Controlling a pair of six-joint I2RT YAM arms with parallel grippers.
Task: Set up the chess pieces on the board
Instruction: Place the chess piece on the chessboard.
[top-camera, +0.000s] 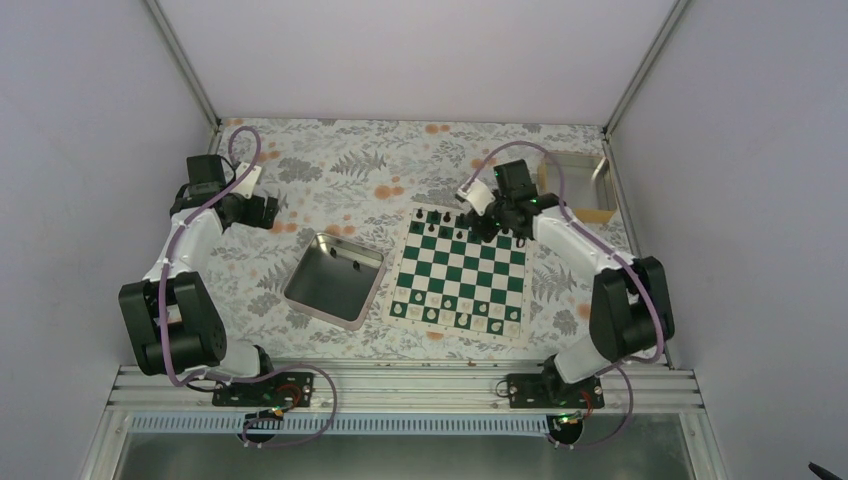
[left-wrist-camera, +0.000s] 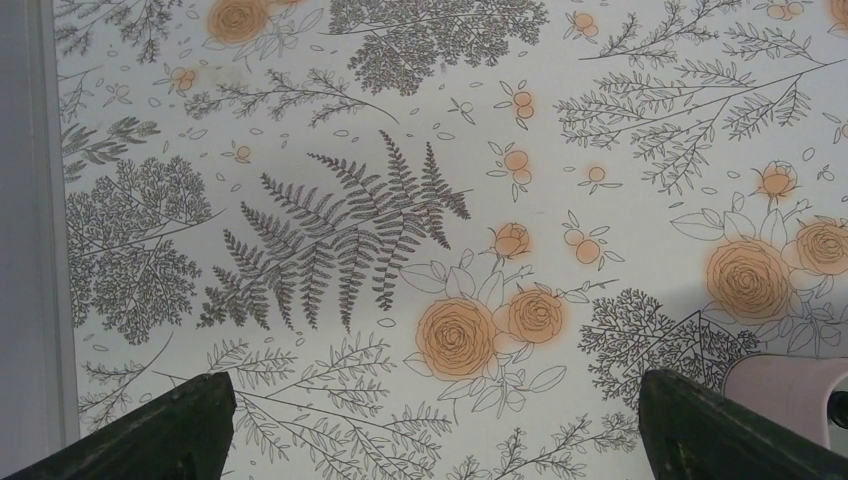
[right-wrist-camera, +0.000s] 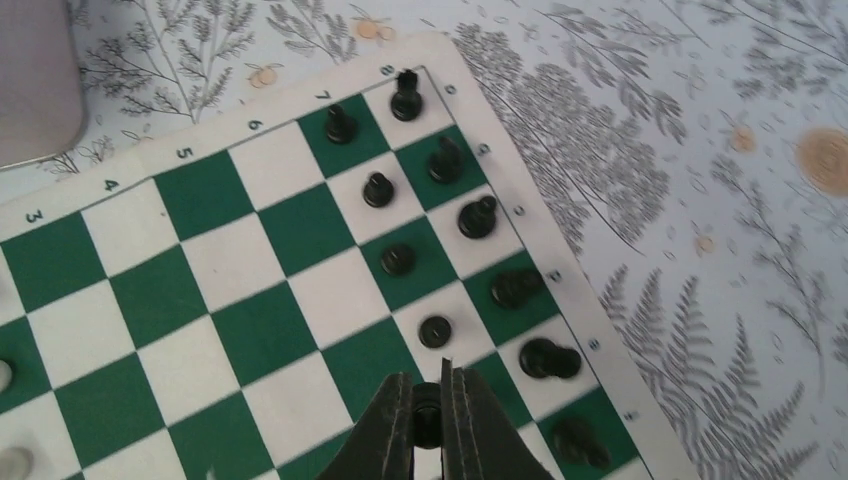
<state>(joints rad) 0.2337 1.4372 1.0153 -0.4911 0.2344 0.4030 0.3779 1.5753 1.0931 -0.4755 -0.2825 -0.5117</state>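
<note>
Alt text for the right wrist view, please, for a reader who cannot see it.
The right gripper is shut on a tiny black chess piece over the flat green and white checkered chessboard. Other small black pieces sit in two rows along the board's edge, and a floral printed tablecloth lies beyond.

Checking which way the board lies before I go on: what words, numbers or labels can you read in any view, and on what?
"3": white border of the board, right wrist view
"4": same border
"5": same border
"6": same border
"7": same border
"8": same border, at the corner
Letters along the adjoining border: too blurred to read.
Top view: board markings too small to read.
Left wrist view: no text.
</note>
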